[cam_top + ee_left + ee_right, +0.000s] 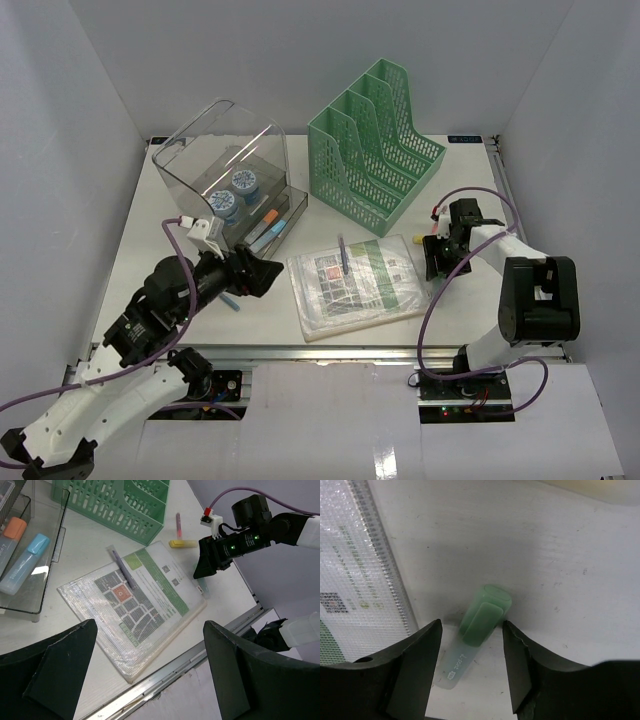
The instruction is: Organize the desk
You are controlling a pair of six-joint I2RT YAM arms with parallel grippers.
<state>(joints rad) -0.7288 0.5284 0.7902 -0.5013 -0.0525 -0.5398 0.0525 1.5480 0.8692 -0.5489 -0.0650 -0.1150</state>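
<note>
White desk (135,255) spans the view and looks mostly unsorted: booklet (355,285) and purple pen (343,255) lie at centre, clear organizer (225,170) at 10 o'clock; at 3 o'clock right gripper (471,627) straddles a green highlighter (482,612), fingers half-narrowed, not touching; left gripper (150,625) gapes wide

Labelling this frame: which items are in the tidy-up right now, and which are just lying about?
In hand: desk, green marker, right end effector straddling it.
Lying about: booklet, purple pen, yellow marker, pink pen, blue marker.
</note>
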